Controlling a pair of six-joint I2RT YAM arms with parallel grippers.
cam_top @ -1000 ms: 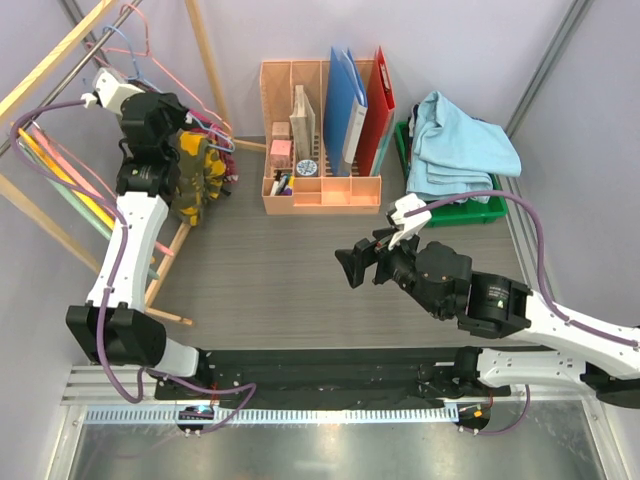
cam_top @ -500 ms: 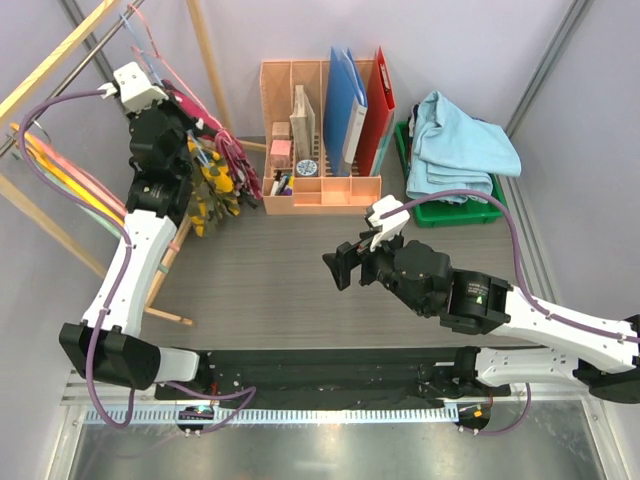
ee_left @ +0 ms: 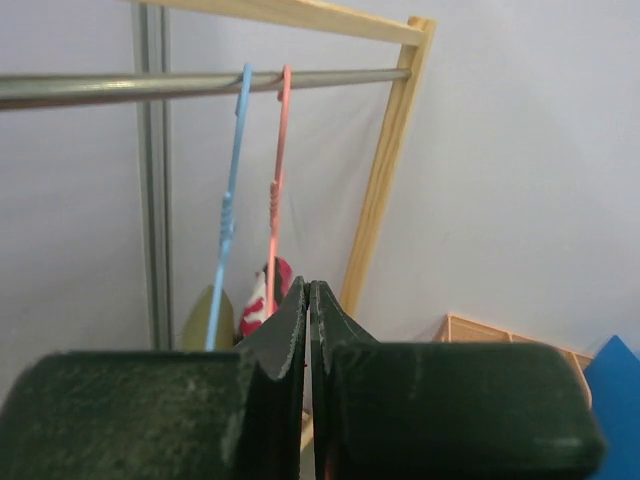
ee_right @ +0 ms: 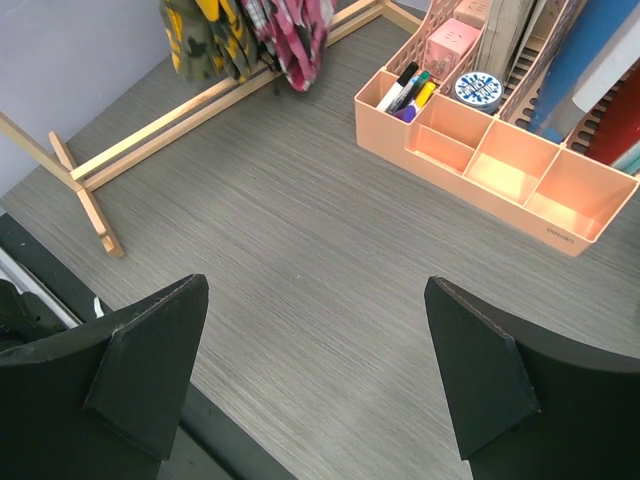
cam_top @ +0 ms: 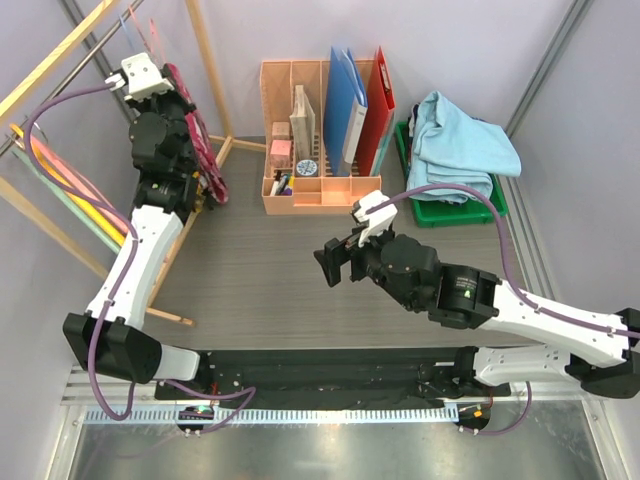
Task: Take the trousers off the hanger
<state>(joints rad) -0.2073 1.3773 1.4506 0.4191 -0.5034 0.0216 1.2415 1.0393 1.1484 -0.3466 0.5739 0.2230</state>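
Now your left gripper (ee_left: 309, 300) sits pinched together by the hangers (ee_left: 275, 190) at far left; your right gripper (ee_right: 315, 290) gapes wide over the table (ee_right: 250, 190), near the middle.

A grey wood-grain table (cam_top: 270, 280) is closed in by pale lilac walls (cam_top: 450, 40). A wooden clothes rack (cam_top: 207, 60) with a metal rail (ee_left: 120, 86) stands at the left. Right of the rack sit a peach desk organiser (cam_top: 320, 195) and, farther on, a green tray (cam_top: 470, 213).
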